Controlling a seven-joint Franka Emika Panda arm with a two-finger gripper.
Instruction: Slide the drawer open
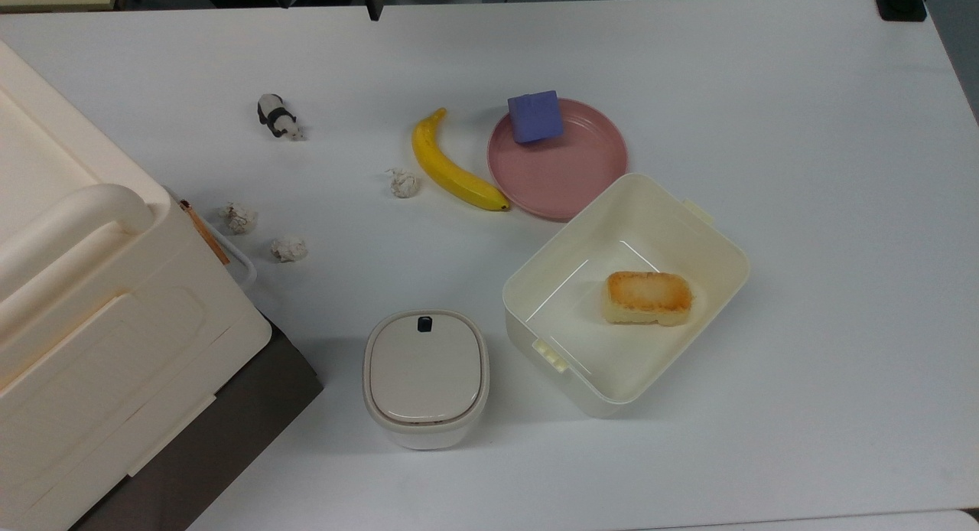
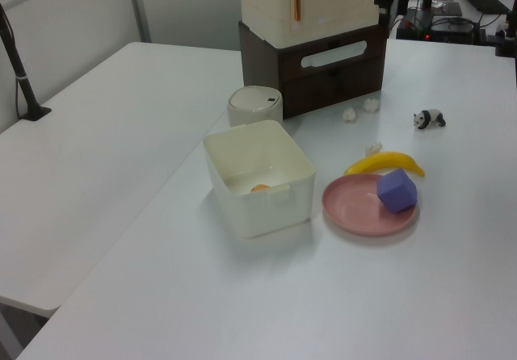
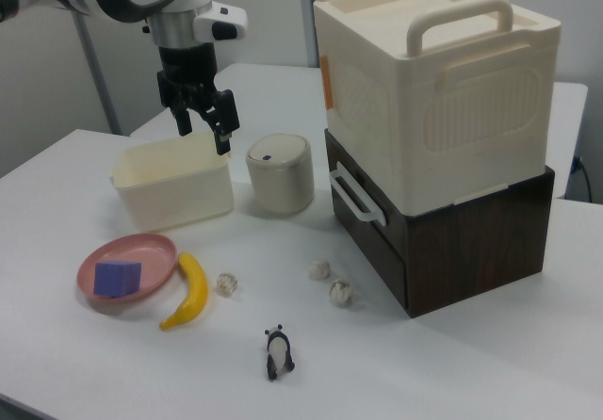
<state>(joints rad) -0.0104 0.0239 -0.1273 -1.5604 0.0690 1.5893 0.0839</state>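
The drawer is the dark brown base under the cream cabinet, and it sits shut. Its white loop handle faces the table. The left view shows the same front panel and handle; in the top view the handle juts from under the cabinet. My gripper hangs well above the table, open with nothing between its fingers, far from the handle. In the right view it overlaps the cream box's far rim. A dark fingertip pokes in at the top view's upper edge.
In front of the drawer lie two crumpled paper balls, with a third near the banana. Also on the table are a toy panda, a lidded beige container, a cream box holding bread, and a pink plate with a purple block.
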